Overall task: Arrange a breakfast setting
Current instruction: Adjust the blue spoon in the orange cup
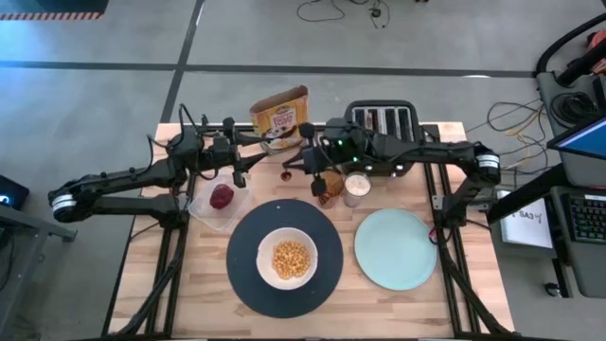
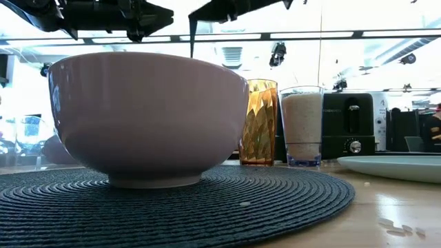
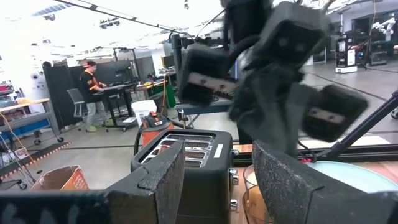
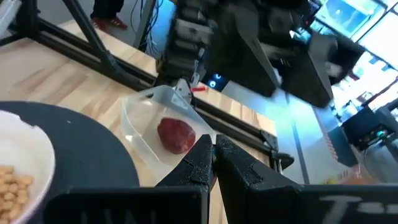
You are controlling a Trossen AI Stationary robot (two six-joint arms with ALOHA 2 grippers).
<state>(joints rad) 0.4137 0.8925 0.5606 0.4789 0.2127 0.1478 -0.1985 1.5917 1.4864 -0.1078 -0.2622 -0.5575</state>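
Observation:
A white bowl (image 1: 288, 258) with yellow cereal sits on the large black round plate (image 1: 248, 284) at the table's front middle. To its right lies the pale green plate (image 1: 395, 248). The dark red fruit (image 1: 222, 196) (image 4: 176, 134) rests in a clear plastic tray (image 4: 140, 134) left of the black plate. The yellow-brown cereal box (image 1: 279, 116) stands at the far edge. My left gripper (image 1: 250, 161) (image 3: 230, 180) hangs open and empty above the tray's far side, pointing right. My right gripper (image 1: 292, 165) (image 4: 214, 155) is shut on a small dark red-brown thing, in the air facing it.
A black four-slot toaster (image 1: 383, 118) (image 3: 186, 155) stands at the back right. An amber glass (image 1: 329, 187) (image 2: 258, 122) and a glass of white liquid (image 1: 357, 189) (image 2: 302, 125) stand between it and the plates. A person works in the room beyond.

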